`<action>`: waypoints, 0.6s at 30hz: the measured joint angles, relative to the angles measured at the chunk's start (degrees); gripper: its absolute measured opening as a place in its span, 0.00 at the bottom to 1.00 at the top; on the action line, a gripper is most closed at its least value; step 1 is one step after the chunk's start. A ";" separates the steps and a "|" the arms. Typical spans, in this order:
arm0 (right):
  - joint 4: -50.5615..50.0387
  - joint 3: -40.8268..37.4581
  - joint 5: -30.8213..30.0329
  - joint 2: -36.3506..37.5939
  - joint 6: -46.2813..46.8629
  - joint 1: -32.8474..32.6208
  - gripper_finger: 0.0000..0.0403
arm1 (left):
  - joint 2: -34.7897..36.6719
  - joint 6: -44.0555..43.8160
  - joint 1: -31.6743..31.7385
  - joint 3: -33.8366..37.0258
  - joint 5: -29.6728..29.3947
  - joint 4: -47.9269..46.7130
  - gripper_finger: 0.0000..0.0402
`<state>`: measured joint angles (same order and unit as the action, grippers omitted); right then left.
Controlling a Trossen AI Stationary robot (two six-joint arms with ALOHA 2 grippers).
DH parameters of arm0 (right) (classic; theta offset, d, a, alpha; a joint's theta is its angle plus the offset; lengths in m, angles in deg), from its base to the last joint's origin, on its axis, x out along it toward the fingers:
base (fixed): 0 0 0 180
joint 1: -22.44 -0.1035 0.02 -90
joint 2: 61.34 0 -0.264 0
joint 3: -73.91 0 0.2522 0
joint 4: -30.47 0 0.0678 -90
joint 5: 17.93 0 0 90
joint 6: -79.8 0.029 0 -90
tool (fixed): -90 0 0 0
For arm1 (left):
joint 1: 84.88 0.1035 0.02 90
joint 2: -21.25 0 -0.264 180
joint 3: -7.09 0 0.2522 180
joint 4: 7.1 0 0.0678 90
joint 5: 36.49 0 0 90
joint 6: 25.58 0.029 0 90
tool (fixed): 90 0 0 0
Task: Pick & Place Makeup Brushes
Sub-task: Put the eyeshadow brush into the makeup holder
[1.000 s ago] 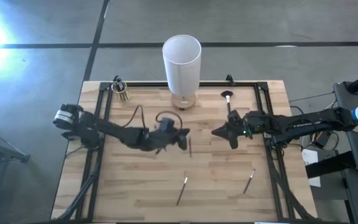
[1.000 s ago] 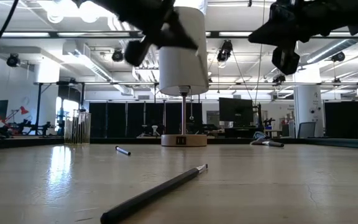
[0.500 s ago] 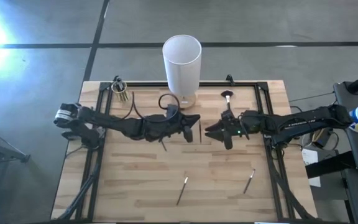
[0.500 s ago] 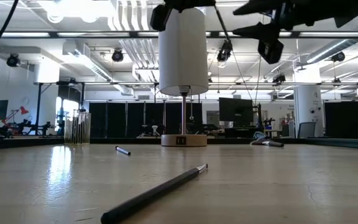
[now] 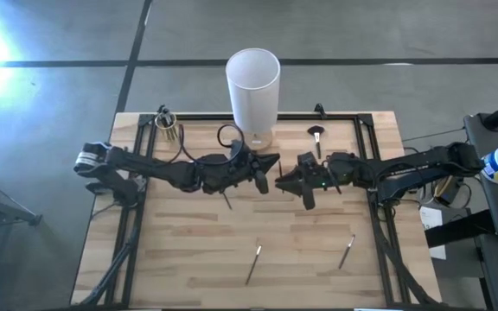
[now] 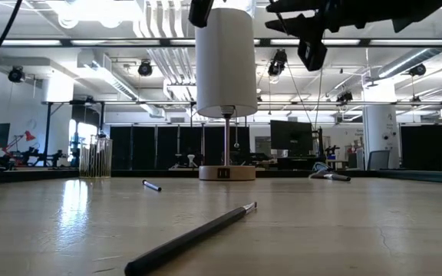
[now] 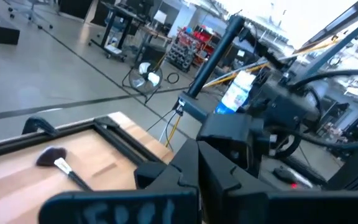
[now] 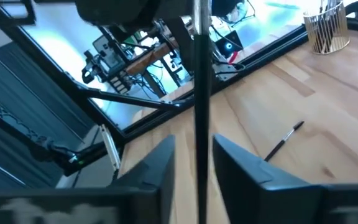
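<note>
Far left corner of bench (image 5: 188,259): small cup (image 5: 171,128) with thin sticks standing in it, just inside the black frame.
Back edge, middle: tall white cylinder (image 5: 252,86) on a round wooden base, upright.
Near side, middle: one loose makeup brush (image 5: 254,263) flat on the wood, dark handle, pale tip, lying at a slant; well apart from both arms.
Left arm: stretched from the left edge across to the bench centre, just in front of the cylinder.
Left end effector (image 5: 269,167): raised above the bench, pressed together, pinching a brush by its upper end.
Held brush (image 8: 199,93): thin dark stick hanging upright off the wood, between the two end effectors.
Right end effector (image 5: 289,179): facing the left one, close to it; fingers (image 8: 160,162) spread, one on each side of the held brush, with a gap visible on both sides.
Right of centre, back: fluffy-headed brush (image 5: 316,136) flat on the bench near the back frame.
Near side, right: another loose brush (image 5: 347,251) flat on the wood, slanted, close to the right frame rail.
</note>
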<state>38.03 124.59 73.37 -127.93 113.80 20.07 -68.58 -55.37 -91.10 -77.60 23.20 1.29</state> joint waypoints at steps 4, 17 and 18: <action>0.03 0.36 -0.65 1.50 -2.15 -0.02 0.06 | 1.33 0.64 0.00 -0.03 0.29 -0.07 0.00; 0.24 0.62 -1.46 6.59 -5.71 0.00 0.03 | 6.50 -3.67 -0.02 -0.03 8.34 -4.07 0.15; -0.20 1.05 -1.44 6.63 -5.88 0.02 0.03 | 6.42 -3.71 -0.03 -0.03 9.98 -3.20 0.17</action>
<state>37.83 125.65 71.93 -121.30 107.92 20.09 -62.16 -59.08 -91.13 -77.63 33.19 -1.92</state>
